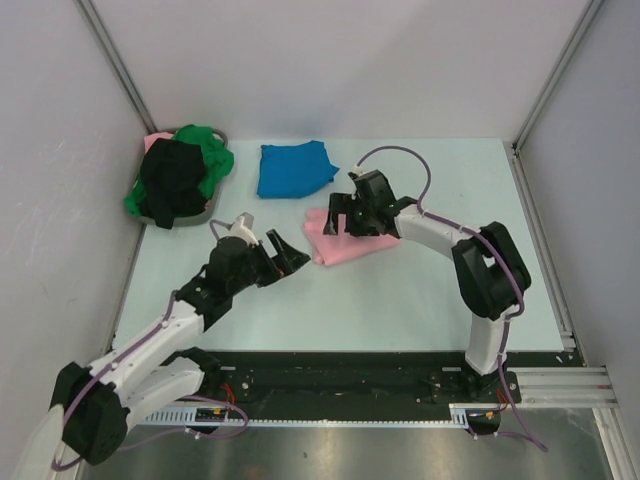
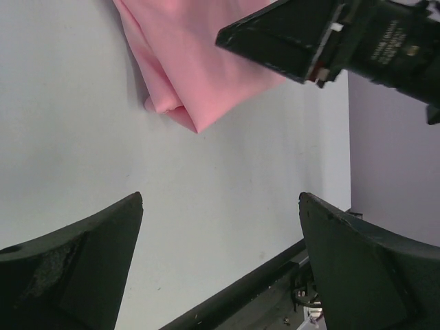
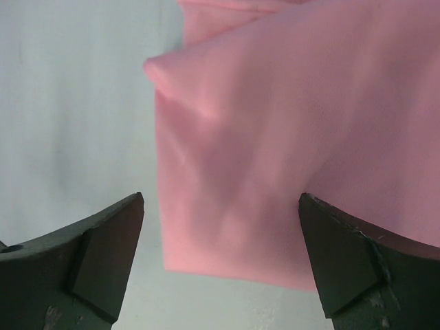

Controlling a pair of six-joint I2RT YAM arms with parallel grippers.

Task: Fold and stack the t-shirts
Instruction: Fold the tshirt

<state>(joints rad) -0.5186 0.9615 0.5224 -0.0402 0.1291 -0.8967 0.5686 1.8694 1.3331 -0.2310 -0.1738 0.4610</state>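
Observation:
A folded light pink t-shirt (image 1: 345,243) lies mid-table, also seen in the left wrist view (image 2: 199,62) and filling the right wrist view (image 3: 275,137). My right gripper (image 1: 345,214) hovers open over its far edge, jaws wide, nothing between them (image 3: 220,206). My left gripper (image 1: 287,254) stands open just left of the pink shirt, over bare table (image 2: 220,206); the right gripper (image 2: 323,34) shows in its view. A folded bright blue t-shirt (image 1: 295,168) lies behind. A green t-shirt (image 1: 212,152) and a black t-shirt (image 1: 175,180) sit crumpled in the basket.
The grey round basket (image 1: 207,211) stands at the back left by the wall, a bit of pink cloth (image 1: 155,140) at its far rim. Grey walls close in the table on three sides. A black rail (image 1: 350,375) runs along the near edge.

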